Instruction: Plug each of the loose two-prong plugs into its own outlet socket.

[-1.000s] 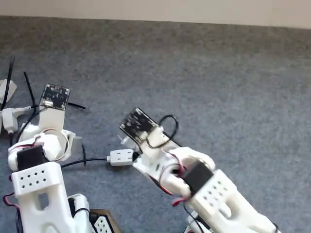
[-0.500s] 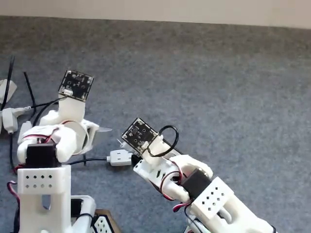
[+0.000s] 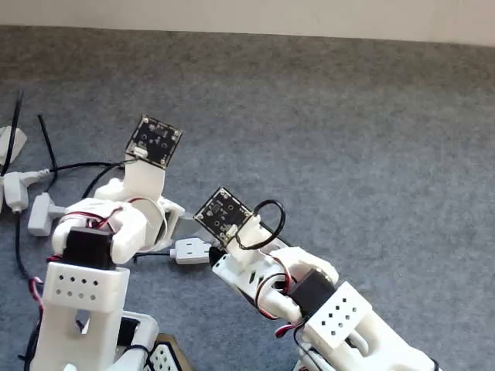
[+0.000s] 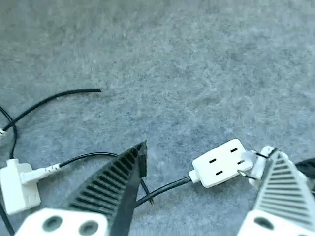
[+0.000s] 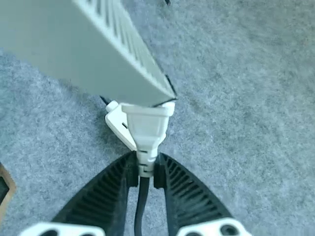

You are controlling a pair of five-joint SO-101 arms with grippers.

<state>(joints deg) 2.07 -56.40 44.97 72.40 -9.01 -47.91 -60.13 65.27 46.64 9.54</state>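
Centrally, a white plastic two-prong plug (image 5: 146, 125) is pinched at its cord neck by the right hand's (image 5: 145, 169) black ribbed fingers, closed tight. Just beside it, a smooth white outlet socket (image 4: 219, 163) with two slot pairs lies near the left hand (image 4: 210, 148), whose fingers gape wide, holding nothing. A second white plug (image 4: 18, 189) lies well apart. Thin black cords (image 4: 49, 101) trail over the grey carpeted desk (image 3: 371, 139).

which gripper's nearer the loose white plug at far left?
Left. The left gripper is open by the socket, on the white plug's side; the right gripper is beyond the socket, shut on a second plug.
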